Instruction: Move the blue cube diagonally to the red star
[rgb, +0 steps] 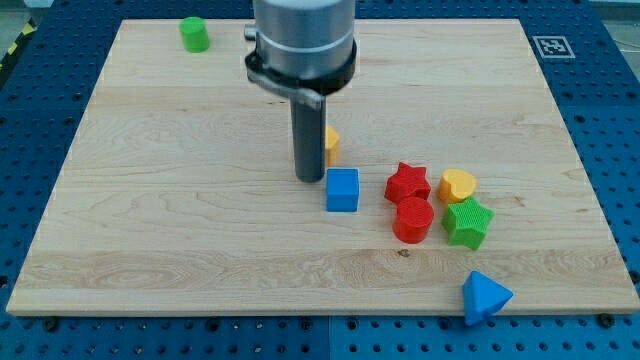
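Blue cube (342, 190) sits flat, near the red star's (408, 182) left.

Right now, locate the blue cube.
The blue cube sits near the board's centre, just left of the red star, with my tip at its upper left.

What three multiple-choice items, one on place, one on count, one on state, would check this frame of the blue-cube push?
1. Where is my tip relative to the blue cube?
A. just to its left in the view
B. far to its right
C. below it

2. How many red blocks are on the board?
A. one
B. two
C. three

3. What lies between the blue cube and the red star?
A. a green block
B. the rod
C. bare board

Answers:
1 A, the rod ends at the cube's upper left corner.
2 B, the red star and the red cylinder.
3 C, a gap of wood separates them.
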